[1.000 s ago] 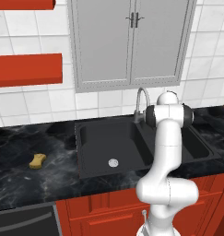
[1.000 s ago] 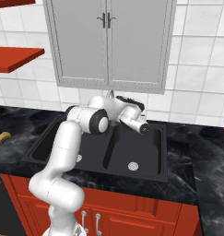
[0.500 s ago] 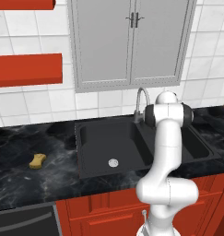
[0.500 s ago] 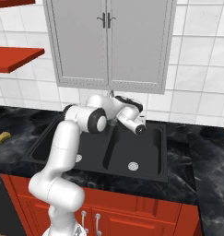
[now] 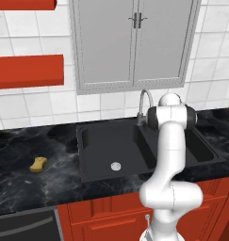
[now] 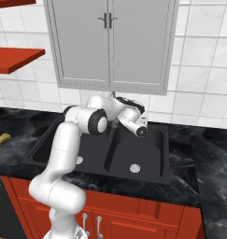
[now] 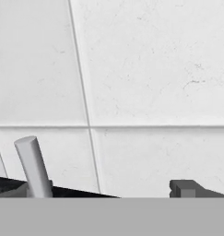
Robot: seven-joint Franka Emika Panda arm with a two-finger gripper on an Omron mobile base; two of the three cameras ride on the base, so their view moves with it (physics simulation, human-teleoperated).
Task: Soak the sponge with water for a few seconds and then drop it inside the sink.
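Two basins sit in front of me in the black sink (image 5: 134, 150), the wider one on the left with its silver drain (image 5: 116, 165), and I have the arm folded back over the divider between them. My gripper (image 6: 139, 127) is up near the faucet (image 5: 145, 101) at the back of the sink, pointed toward the tiled wall (image 7: 150, 83); from the hand camera I get mostly white tile, with a grey rod (image 7: 34, 166) rising at the lower left that I take to be part of the faucet, though I can't be sure which part. I judge I am there to get the water running first, since the sponge has to be wetted under it.

The jaws are spread wide and nothing is between them. Two dark fingertips peek up at the bottom left and bottom right of the hand camera.

The sponge (image 5: 38, 164) lies flat on the dark marbled counter (image 5: 21, 183), well to the left of the sink and well apart from the gripper, so it has not been picked up yet. No water is visible from the faucet.

I can find no brand, label or writing anywhere: the grey cabinet doors (image 5: 134, 42), the red shelves (image 5: 26, 70) and the tiles are all plain.
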